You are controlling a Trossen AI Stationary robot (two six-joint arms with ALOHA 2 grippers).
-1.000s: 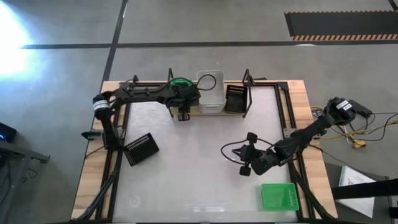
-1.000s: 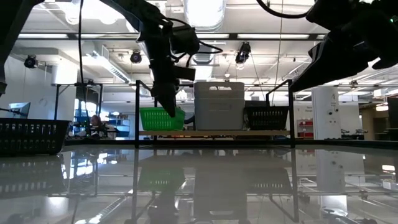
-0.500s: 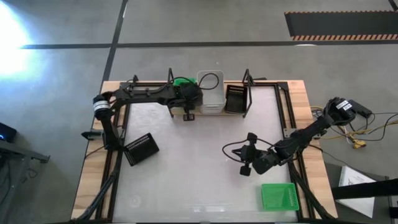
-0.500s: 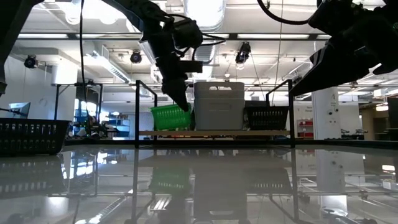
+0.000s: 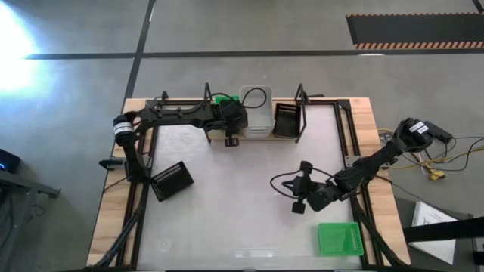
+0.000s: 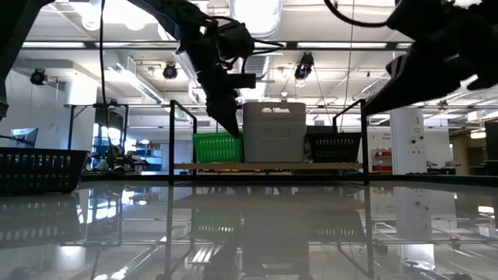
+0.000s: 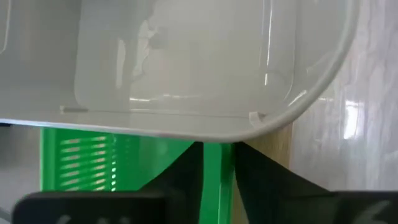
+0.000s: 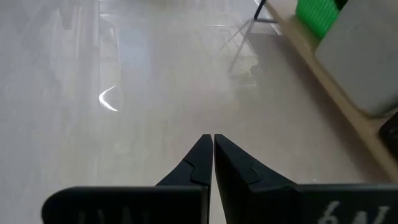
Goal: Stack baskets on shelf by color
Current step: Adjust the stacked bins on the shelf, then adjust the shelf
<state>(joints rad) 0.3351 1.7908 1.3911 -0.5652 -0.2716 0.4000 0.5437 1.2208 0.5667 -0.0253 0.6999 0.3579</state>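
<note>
High view: green basket [image 5: 220, 99] with its rim between the left claw's parted fingers on the shelf [image 5: 249, 137], touching the white baskets [image 5: 255, 112].
Right claw [image 5: 303, 185], fingers pressed together and empty, is held over mid-table [image 5: 227, 204]; a second green basket [image 5: 339, 238] is near it.

Two bright green perforated plastic baskets are showing: one on the shelf [image 5: 219, 100] and one near the table's front right corner [image 5: 339, 239]. Two black perforated plastic baskets are showing: one on the shelf [image 5: 286, 119] and one at the table's left [image 5: 172, 180]. Two stacked translucent white plastic baskets are sitting between them on one light-wood shelf with black wire uprights [image 6: 268, 166].
</note>
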